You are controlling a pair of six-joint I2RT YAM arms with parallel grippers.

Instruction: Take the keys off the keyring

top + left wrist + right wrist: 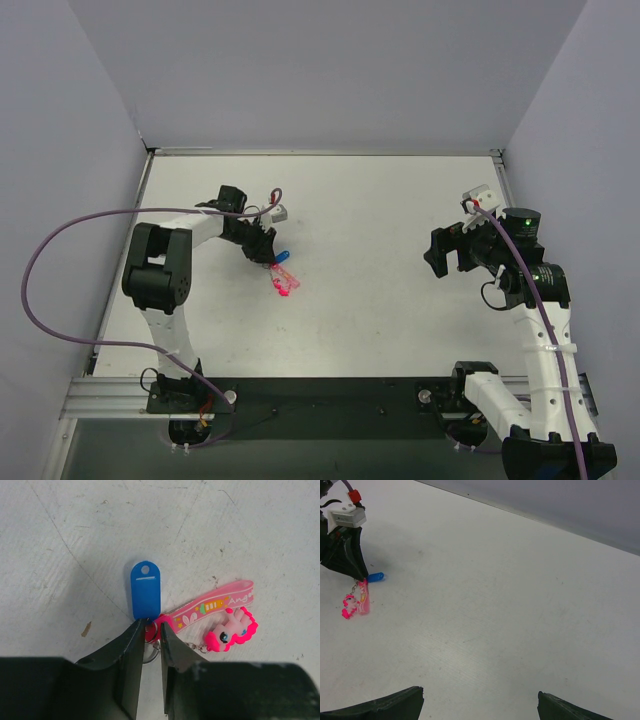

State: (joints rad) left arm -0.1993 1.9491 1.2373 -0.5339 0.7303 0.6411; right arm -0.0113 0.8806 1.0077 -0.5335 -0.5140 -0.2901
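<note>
Silvery wire of the keyring (149, 656) showed only as a short arc in the slit between the left claw's fingers (127, 670). The rest of it was hidden behind them, and how things were threaded on it could not be made out. The left claw (152, 626) stood nearly closed, its tips at the spot where the blue key (145, 590) met the pink strap (212, 605); whether it pinched anything could not be told. A pony charm (231, 629) lay just beside the claw. The bunch lay on the counter (60, 540) left of centre, well clear of the walls (100, 100). Bare surface stretched toward the right claw (480, 707), which hung well apart, spread wide and holding nothing.
</note>
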